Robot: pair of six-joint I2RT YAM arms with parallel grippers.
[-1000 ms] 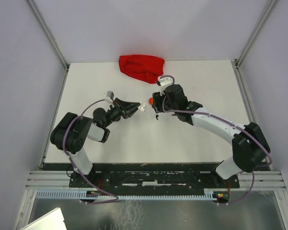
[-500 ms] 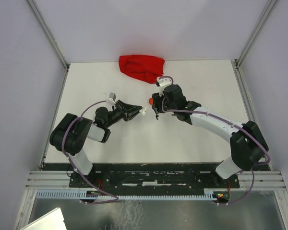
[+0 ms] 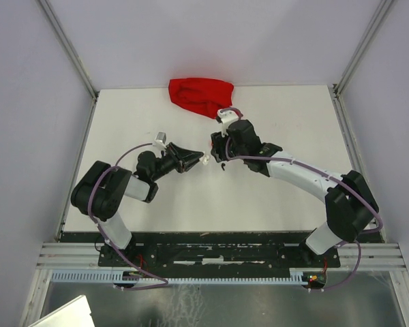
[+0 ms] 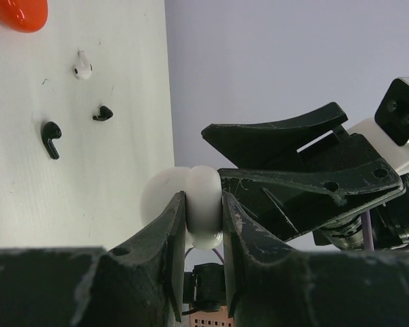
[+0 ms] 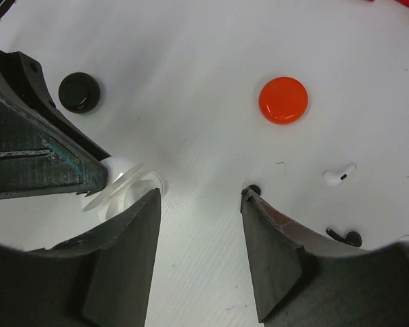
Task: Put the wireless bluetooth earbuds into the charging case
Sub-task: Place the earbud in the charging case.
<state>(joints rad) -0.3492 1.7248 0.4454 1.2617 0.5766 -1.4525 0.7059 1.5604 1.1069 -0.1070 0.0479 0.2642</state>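
1. The cloth [image 3: 201, 97] lies at the far edge of the worktop [image 3: 259, 204].
2. The case [image 5: 123, 182] sits in the left tool [image 4: 203, 202], just left of the right tool [image 5: 201, 196].
3. Three earbuds [image 4: 82, 67] lie together on the worktop near one disc [image 5: 283, 100]; a second disc [image 5: 80, 92] lies apart.

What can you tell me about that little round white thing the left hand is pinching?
The white case looks like smooth, glossy plastic, made of two rounded halves side by side. It stands on edge, clamped by the left hand, whose dark fingers press on either side of one half while the other half bulges out beside them. It is close to the right hand, whose fingers stand open. It does not touch the table.
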